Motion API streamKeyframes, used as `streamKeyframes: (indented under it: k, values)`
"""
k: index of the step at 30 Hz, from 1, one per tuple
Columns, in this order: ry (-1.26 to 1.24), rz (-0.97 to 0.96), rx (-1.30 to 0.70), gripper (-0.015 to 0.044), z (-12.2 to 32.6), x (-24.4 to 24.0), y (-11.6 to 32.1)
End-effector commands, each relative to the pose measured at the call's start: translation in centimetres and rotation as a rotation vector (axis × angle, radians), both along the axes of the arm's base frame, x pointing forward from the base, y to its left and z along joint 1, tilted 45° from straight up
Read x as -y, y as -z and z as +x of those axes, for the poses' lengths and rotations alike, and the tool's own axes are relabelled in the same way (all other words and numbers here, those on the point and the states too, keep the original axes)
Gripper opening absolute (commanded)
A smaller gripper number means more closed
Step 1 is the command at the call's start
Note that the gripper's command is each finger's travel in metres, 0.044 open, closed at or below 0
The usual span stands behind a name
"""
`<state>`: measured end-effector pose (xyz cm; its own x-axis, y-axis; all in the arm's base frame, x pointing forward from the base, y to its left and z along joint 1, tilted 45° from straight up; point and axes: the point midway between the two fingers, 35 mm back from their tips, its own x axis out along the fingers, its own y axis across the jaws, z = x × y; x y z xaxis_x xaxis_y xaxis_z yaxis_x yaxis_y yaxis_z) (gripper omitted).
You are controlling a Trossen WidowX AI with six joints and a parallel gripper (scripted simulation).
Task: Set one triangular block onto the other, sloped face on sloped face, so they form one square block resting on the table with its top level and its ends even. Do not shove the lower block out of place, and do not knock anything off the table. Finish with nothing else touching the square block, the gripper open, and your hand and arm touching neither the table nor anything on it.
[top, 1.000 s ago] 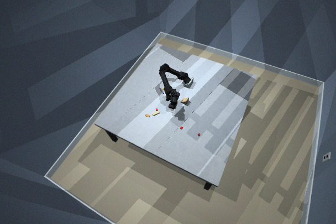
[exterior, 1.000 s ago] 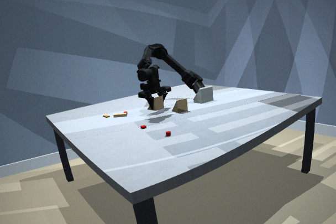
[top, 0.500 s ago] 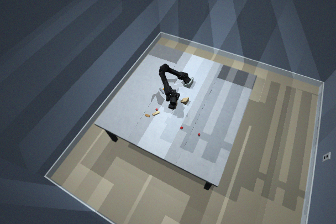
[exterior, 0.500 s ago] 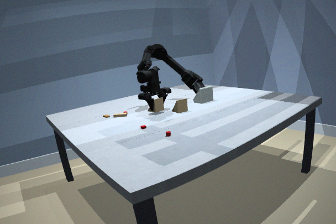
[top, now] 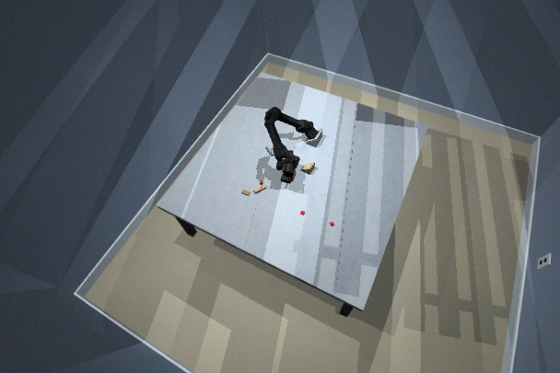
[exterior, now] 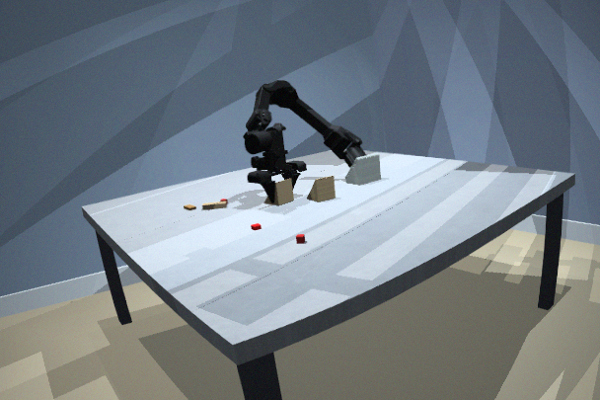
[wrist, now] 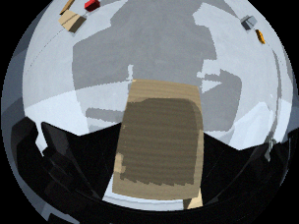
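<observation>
My gripper [top: 289, 178] [exterior: 282, 192] [wrist: 160, 129] is shut on one tan triangular block [exterior: 284, 192] [wrist: 159, 142], with a finger on each side of it. In the exterior view the block's lower edge is at or very near the table [exterior: 424, 226]; I cannot tell whether it touches. The arm mostly hides this block in the top view. The other tan triangular block [top: 308, 168] [exterior: 323, 189] stands on the table apart from the held one, between it and the arm's base, with its sloped face towards the held block's side.
Two small tan pieces [top: 246, 192] [top: 260, 189] lie beyond the gripper, with a red cube [top: 261, 181] [exterior: 224, 201] [wrist: 91, 5] beside them. Two more red cubes [top: 302, 213] [top: 332, 224] lie farther out. A small grey piece [top: 269, 150] [wrist: 249, 23] and an orange one [wrist: 260, 36] lie near the arm.
</observation>
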<state>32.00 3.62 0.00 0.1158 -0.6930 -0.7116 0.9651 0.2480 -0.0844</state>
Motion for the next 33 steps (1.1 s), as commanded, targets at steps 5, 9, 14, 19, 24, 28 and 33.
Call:
streamKeyframes:
  k: [5, 9, 14, 19, 24, 28, 33]
  values:
    - [0.0, 0.0, 0.001, 0.0263, 0.0, 0.0, 0.0]
    - [0.0, 0.0, 0.001, 0.0368, 0.0, 0.0, 0.0]
    - [0.0, 0.0, 0.001, 0.044, 0.0, 0.0, 0.0]
    - [0.0, 0.001, 0.001, 0.044, 0.0, -0.2, -0.2]
    - [-0.001, 0.003, -0.001, 0.044, -0.7, -4.1, -4.0]
    - [-0.001, 0.002, -0.001, 0.044, -0.8, -4.2, -4.2]
    - [-0.013, -0.003, -0.005, 0.044, -0.6, -4.1, -3.7]
